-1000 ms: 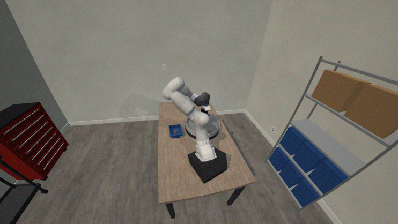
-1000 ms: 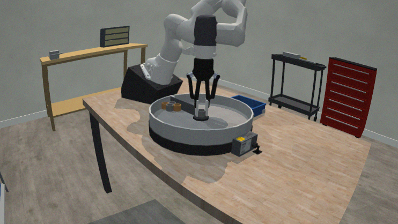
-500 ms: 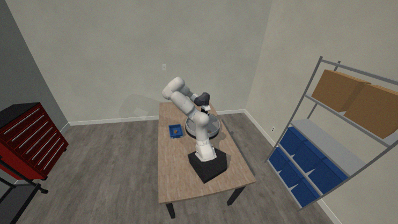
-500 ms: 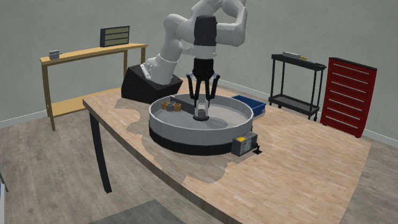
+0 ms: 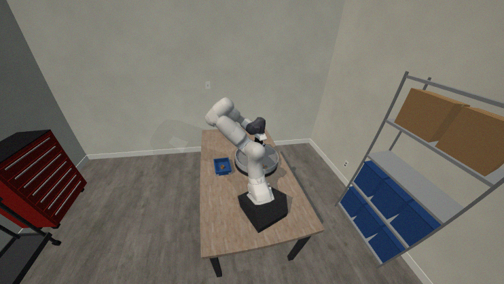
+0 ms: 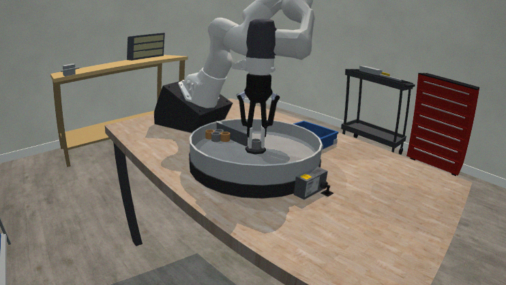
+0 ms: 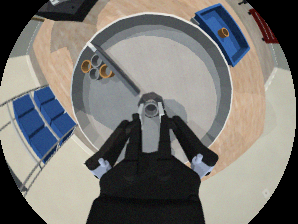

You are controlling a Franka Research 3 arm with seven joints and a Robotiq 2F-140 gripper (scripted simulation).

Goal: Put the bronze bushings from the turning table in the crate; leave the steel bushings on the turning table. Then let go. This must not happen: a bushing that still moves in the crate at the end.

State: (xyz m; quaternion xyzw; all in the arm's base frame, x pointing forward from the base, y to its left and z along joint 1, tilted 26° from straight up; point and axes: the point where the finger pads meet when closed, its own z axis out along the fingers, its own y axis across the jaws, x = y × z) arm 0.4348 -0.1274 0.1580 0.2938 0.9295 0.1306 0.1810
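The round grey turning table point(image 6: 255, 155) stands mid-table. My gripper point(image 6: 256, 131) points straight down over its centre and is shut on a grey cylinder point(image 6: 256, 143) with a hole in its top, standing on a dark disc. I cannot tell whether it is a steel bushing or the hub post. It also shows in the wrist view point(image 7: 152, 107). Two bronze bushings point(image 6: 209, 133) point(image 6: 225, 136) and grey steel bushings point(image 6: 216, 136) sit together at the rim beside a divider wall; the group also shows in the wrist view point(image 7: 96, 67). The blue crate point(image 6: 316, 131) holds one bronze bushing point(image 7: 224, 31).
A small grey control box point(image 6: 310, 182) sits against the turning table's front. The arm's black base point(image 6: 191, 108) stands behind the turning table. A divider wall point(image 6: 232, 129) runs from the centre to the rim. The crate lies just beyond the rim.
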